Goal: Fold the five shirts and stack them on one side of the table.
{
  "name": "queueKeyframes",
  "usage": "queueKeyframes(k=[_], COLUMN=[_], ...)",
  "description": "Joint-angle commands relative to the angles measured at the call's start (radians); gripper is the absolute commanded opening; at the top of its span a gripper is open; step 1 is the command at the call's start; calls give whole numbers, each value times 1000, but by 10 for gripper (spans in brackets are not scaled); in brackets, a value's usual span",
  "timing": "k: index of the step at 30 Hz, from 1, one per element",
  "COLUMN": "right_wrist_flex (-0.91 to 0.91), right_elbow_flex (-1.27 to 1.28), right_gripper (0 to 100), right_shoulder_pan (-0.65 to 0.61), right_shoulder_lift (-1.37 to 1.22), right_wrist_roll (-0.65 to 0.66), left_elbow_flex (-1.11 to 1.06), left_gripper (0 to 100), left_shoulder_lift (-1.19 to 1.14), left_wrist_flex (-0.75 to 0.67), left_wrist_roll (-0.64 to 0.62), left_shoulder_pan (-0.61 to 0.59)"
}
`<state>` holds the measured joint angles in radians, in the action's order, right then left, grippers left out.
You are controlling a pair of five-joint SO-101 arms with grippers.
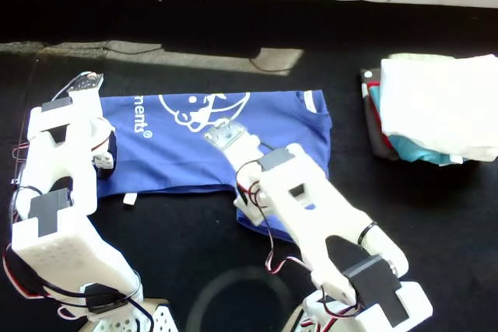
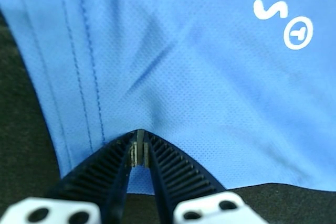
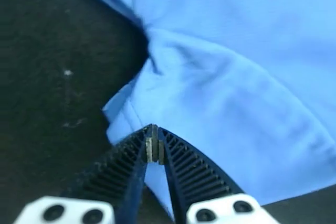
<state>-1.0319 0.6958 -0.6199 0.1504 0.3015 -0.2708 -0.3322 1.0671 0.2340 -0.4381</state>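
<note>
Left gripper (image 2: 139, 153): the ridged fingers (image 2: 105, 169) are closed, tips meeting on blue cloth just inside the stitched hem (image 2: 79, 77). A crease runs away from the tips, so the cloth is judged pinched, not merely touched.

Right gripper (image 3: 152, 151): the fingers (image 3: 189, 169) are closed as well, tips together at the edge of a bunched sleeve fold (image 3: 226, 108). Cloth gathers away from the tips, so no pinch is judged here. The black table (image 3: 52, 77) lies just beside this edge.

Blue shirt (image 1: 179, 153): it lies folded in half lengthwise at centre-left of the high view. Its long axis runs left to right across the frame, with the hem at the left end and the collar (image 1: 311, 100) at the right end. The white print (image 1: 194, 106) faces up.

Key relation: both grippers are taken to sit along the shirt's lower long edge. The left arm (image 1: 62, 161) is at the hem end, left of frame. The right arm (image 1: 311, 207) is at the sleeve, lower centre. From both sets of fingers the body of the shirt lies toward the upper part of the frame. The left gripper stays still at the hem while the right alone moves at the sleeve.

Stack of folded shirts (image 1: 436, 103): at the upper right, well apart from the blue shirt. The right arm is the nearer one to it.
</note>
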Motion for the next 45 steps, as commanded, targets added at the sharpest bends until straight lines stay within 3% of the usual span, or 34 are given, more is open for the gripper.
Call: queueKeyframes(k=[1, 10, 14, 17, 38, 41, 44, 45], right_wrist_flex=[8, -280, -380, -343, -19, -22, -21, -21], right_elbow_flex=[7, -119, -88, -36, 113, 102, 91, 91], right_gripper=[6, 17, 159, 224, 224, 182, 6, 5], right_shoulder_pan=[1, 42, 5, 1, 7, 7, 8, 10], right_shoulder_lift=[35, 173, 176, 160, -183, -193, -196, -196], right_wrist_roll=[15, 15, 17, 61, 169, 169, 169, 169], left_elbow_flex=[-1, -1, -1, -1, -1, -2, -2, -2], left_gripper=[9, 9, 9, 9, 9, 9, 9, 9], left_shoulder_lift=[-2, -2, -2, -2, -2, -2, -2, -2], left_wrist_flex=[-44, -44, -44, -44, -43, -41, -41, -41], left_wrist_roll=[0, 0, 0, 0, 0, 0, 0, 0], left_shoulder_pan=[15, 15, 15, 15, 15, 15, 15, 15])
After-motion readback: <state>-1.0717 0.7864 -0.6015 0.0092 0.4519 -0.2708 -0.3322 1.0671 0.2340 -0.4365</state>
